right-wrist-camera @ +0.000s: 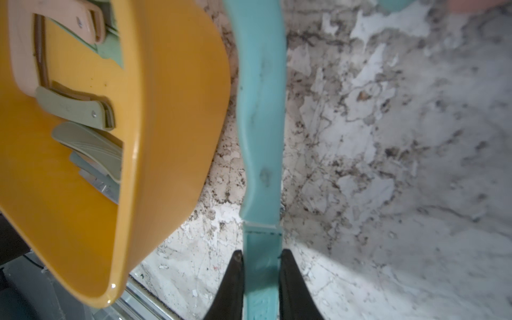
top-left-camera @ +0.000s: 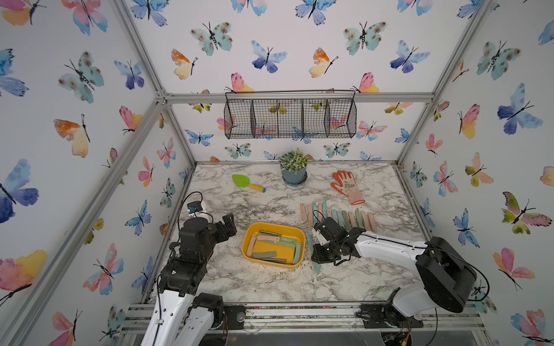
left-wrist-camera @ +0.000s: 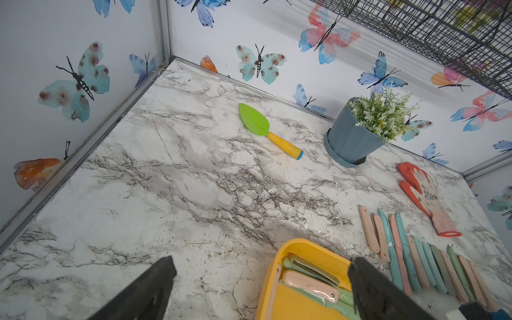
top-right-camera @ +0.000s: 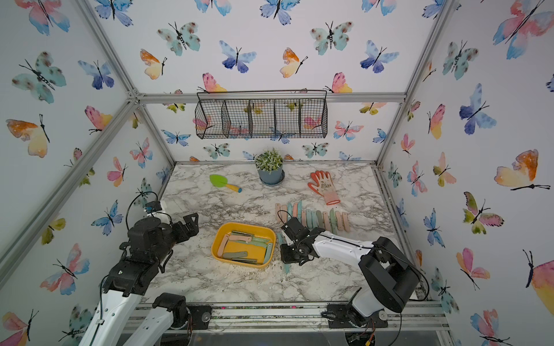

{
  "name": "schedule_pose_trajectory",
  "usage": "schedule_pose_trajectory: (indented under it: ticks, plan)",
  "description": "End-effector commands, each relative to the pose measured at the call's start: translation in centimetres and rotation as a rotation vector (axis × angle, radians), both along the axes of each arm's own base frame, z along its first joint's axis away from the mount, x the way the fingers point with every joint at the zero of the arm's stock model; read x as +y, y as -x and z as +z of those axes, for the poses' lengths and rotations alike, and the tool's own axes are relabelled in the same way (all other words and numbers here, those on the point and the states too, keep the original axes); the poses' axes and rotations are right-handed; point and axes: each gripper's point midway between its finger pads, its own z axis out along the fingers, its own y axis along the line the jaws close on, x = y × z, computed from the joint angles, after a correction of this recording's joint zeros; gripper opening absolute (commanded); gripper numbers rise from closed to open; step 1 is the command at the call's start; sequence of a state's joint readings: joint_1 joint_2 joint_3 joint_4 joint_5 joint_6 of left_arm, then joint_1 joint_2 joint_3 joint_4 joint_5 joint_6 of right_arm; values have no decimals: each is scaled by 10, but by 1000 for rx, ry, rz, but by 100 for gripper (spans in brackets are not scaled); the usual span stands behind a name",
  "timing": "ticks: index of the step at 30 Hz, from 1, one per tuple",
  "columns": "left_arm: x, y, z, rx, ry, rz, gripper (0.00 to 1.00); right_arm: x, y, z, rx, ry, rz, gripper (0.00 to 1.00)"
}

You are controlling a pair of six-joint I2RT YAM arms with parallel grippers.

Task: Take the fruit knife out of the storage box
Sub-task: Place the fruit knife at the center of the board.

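your right gripper (right-wrist-camera: 260,256) is pinching the teal fruit knife (right-wrist-camera: 260,110) near its middle, its black fingers (right-wrist-camera: 235,277) pressed against either side of the narrow part. the knife is out of the storage box (right-wrist-camera: 155,138). it runs along the box's right-hand wall, just beside it and outside the rim, over the marble table (right-wrist-camera: 388,166). you can't tell from these views whether the knife rests on the table or hangs just above it. in both top views it shows as a thin teal strip just right of the box, mostly hidden under the gripper; its end (top-left-camera: 317,267) pokes out on the side nearer the robot bases.

your left gripper (left-wrist-camera: 261,261) is spread wide and holds nothing. it hovers to the left of the box, apart from it, and the left wrist view takes in the box's far corner between the fingers.

inside the box several folded knives (top-left-camera: 268,238) with pink, green and grey-green handles lie overlapping, some against the walls. beyond the box and to its right, a row of knives (top-left-camera: 344,218) lies side by side on the table. further beyond the box sit an orange glove (top-left-camera: 347,185), a potted plant (top-left-camera: 293,170) and a green trowel (top-left-camera: 247,182), and a black wire basket (top-left-camera: 290,118) hangs on the wall above them.
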State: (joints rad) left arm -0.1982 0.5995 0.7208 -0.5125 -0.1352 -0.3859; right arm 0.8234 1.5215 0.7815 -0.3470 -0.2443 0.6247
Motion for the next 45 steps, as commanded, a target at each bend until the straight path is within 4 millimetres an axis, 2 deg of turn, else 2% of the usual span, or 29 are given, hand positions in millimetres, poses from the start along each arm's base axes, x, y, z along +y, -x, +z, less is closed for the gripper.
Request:
schedule_pose_trajectory:
  ticks: [1, 17, 36, 45]
  plan:
    - [-2, -1, -1, -8, 7, -8, 98, 11, -2, -5, 16, -46, -7, 15]
    - [-2, -2, -1, -6, 4, -6, 99, -2, 7, -27, 57, 1, -41, 15]
    - [-2, -1, -1, -7, 4, -3, 98, -2, 3, -29, 47, 9, -50, 28]
    - [-2, -2, -1, -5, 3, -3, 98, 0, 1, -27, 37, -2, -55, 29]
